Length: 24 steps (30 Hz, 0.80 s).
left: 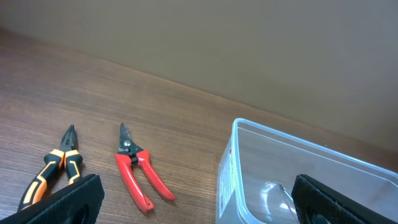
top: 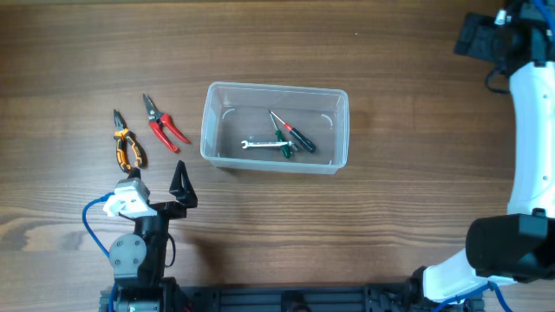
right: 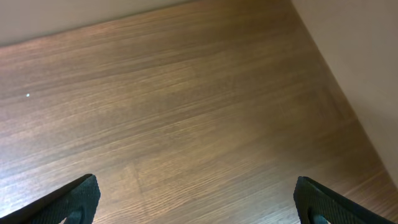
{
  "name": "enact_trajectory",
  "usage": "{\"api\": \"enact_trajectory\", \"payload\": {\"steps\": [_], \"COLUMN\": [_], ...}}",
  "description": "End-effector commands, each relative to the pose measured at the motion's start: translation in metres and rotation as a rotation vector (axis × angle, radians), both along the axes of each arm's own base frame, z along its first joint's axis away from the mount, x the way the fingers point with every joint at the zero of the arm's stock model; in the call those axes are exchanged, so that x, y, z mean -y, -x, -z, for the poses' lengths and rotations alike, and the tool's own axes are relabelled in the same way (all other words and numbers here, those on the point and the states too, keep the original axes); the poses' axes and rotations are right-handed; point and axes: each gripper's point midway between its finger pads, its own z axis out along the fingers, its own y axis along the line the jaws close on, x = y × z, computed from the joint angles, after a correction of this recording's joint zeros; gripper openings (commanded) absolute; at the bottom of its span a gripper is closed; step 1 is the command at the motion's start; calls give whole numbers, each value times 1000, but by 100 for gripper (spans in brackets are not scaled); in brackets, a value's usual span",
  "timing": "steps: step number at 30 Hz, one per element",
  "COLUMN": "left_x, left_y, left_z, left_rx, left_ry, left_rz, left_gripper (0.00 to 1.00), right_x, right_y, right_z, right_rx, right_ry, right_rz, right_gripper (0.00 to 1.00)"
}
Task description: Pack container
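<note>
1. Container (top: 277, 87), a clear translucent plastic rectangular tub, sits mid-frame overhead, just up and right of the left gripper (left: 196, 199), whose fingers are spread and empty.
2. Inside the container lie a small silver wrench (top: 258, 144) and green- and red-handled screwdrivers (top: 290, 137).
3. Left of it lie red-handled cutters (top: 162, 126) and orange-and-black pliers (top: 127, 147).
4. At upper right, the right gripper (right: 196, 196) hangs spread and empty over the wooden table (right: 186, 93).

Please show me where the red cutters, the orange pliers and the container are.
red cutters (top: 155, 120): overhead view, on the pivot joint.
orange pliers (top: 122, 137): overhead view, on the joint.
container (top: 206, 130): overhead view, on its left wall.
</note>
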Motion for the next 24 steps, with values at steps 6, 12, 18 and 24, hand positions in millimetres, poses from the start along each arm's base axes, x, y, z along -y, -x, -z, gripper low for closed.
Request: {"api": "enact_trajectory", "payload": {"steps": [6, 12, 18, 24], "left_x": [3, 2, 2, 3], "left_y": [0, 0, 0, 0], "left_z": [2, 1, 0, -5], "left_rx": [-2, 3, 6, 25], "left_ry": [-23, -24, -23, 51], "left_rz": [17, 13, 13, 11], "left_gripper": [100, 100, 100, 100], "right_x": [12, 12, 12, 12], "right_y": [0, 0, 0, 0], "right_z": [3, 3, 3, 3], "right_rx": [27, 28, 28, 28], "right_ry": [-91, -91, -91, -91], "right_rz": [14, 14, 14, 14], "right_gripper": [100, 100, 100, 100]}}
